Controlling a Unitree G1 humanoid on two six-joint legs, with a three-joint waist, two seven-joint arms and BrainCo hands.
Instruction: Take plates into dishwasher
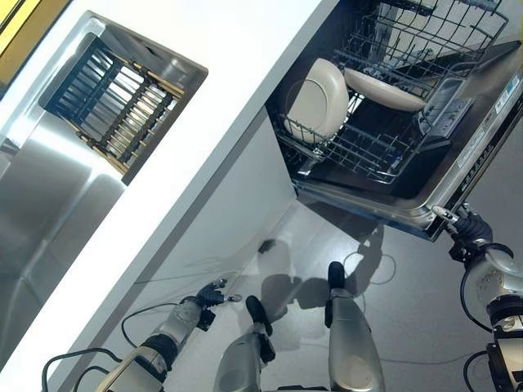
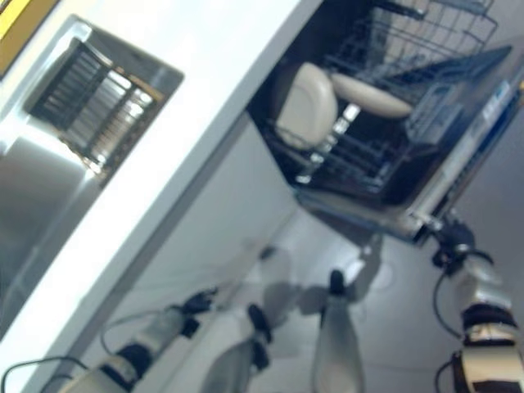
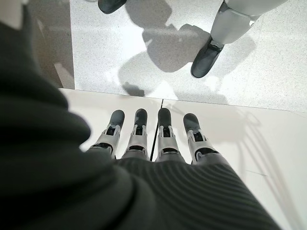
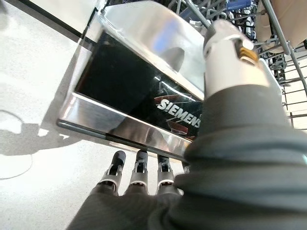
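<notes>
The dishwasher stands open with its door (image 1: 482, 139) lowered. In the lower rack (image 1: 368, 155) two cream plates rest: one (image 1: 317, 102) on edge at the left, the other (image 1: 384, 88) leaning beside it. My right hand (image 1: 467, 226) is at the door's outer edge. Its straight fingers (image 4: 139, 172) lie under the steel rim (image 4: 134, 91) and the thumb rises over the top. My left hand (image 1: 208, 296) hangs low by the white cabinet front, fingers (image 3: 163, 139) straight and holding nothing.
A white countertop (image 1: 221, 106) runs diagonally across the view. Set into it is a steel sink (image 1: 49, 196) with a slatted drying rack (image 1: 114, 94). An upper wire basket (image 1: 441, 33) sits above the plates. Grey floor lies below the door.
</notes>
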